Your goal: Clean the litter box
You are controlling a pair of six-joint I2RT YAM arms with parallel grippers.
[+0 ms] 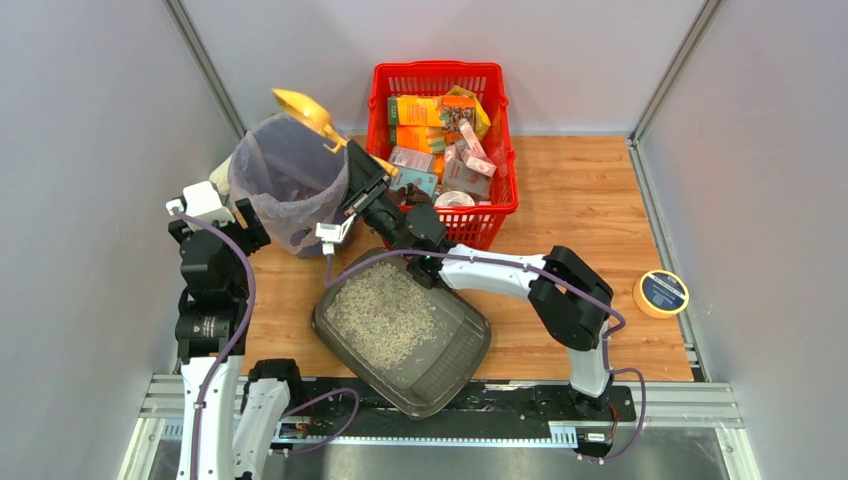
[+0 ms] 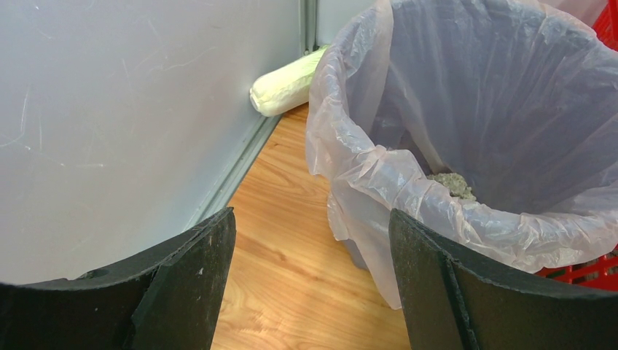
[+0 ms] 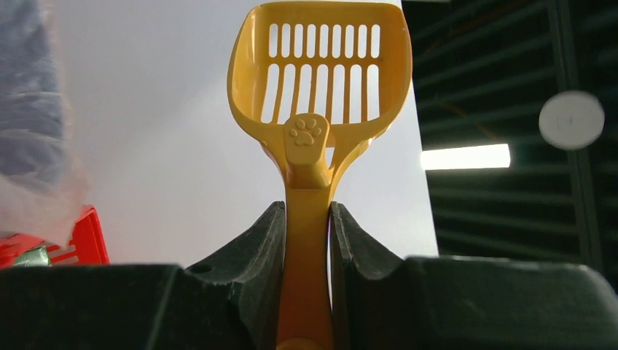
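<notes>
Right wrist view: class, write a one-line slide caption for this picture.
Right end effector shut on the handle of a yellow slotted litter scoop, its slots clear of litter.

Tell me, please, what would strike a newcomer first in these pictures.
A yellow slotted scoop, clamped in the right fingers, is held up at the rim of the bag-lined bin, left. Behind sits a red basket crammed with packets; in front, the litter box of pale litter.

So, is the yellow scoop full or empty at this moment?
Empty: in the right wrist view every slot of the scoop is clear, and no litter sits on it. The right gripper holds its handle.
</notes>
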